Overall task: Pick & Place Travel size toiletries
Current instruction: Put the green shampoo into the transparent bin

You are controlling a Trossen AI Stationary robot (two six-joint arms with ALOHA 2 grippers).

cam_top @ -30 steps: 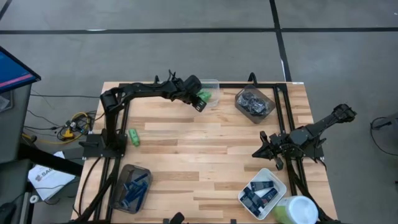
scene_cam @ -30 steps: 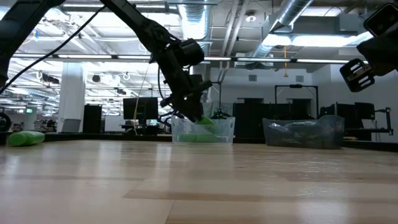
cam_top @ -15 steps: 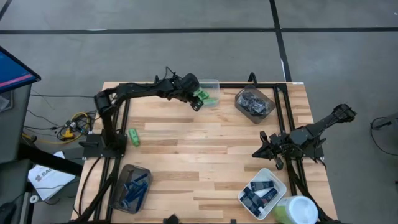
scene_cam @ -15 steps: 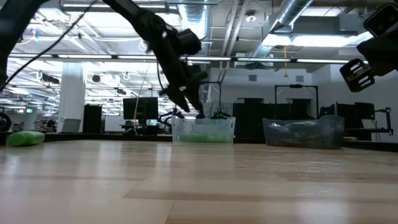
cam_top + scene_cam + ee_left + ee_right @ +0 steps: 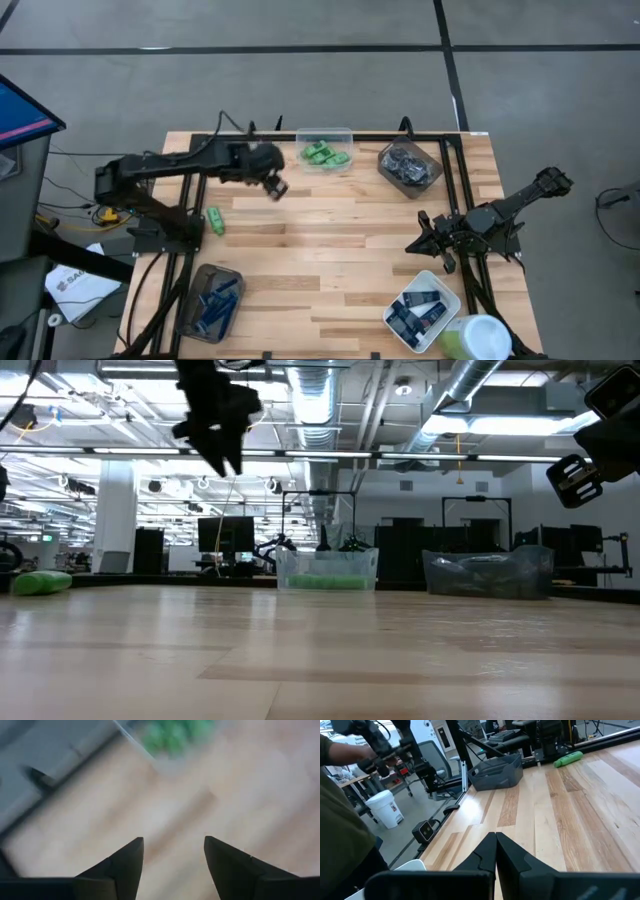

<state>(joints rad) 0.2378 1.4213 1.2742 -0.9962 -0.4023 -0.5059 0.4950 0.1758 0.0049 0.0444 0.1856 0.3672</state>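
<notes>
One loose bright green mini bottle (image 5: 213, 221) lies flat on the pale wooden table (image 5: 330, 260) near its left edge, beside the left arm's base, long axis running roughly along that edge. It is the only toiletry outside a tub: more green bottles sit in the clear rectangular tub (image 5: 325, 152) at the far edge, crinkly dark items fill the grey tub (image 5: 409, 165) to its right, blue razors sit in the grey-brown tub (image 5: 210, 302) at the near left, and flat navy tubes fill the white tub (image 5: 421, 310) at the near right. Left gripper (image 5: 274, 187) hangs above the table between the green-bottle tub and the loose bottle, fingers (image 5: 122, 865) spread apart with nothing between them. The bottle lies toward the near-left from those jaws. Likely next pick; fingers should straddle its short axis. Right gripper (image 5: 422, 243) is parked at the right side, fingers (image 5: 487, 851) pressed together, empty, much farther away. Left arm is clearly the nearer one.
</notes>
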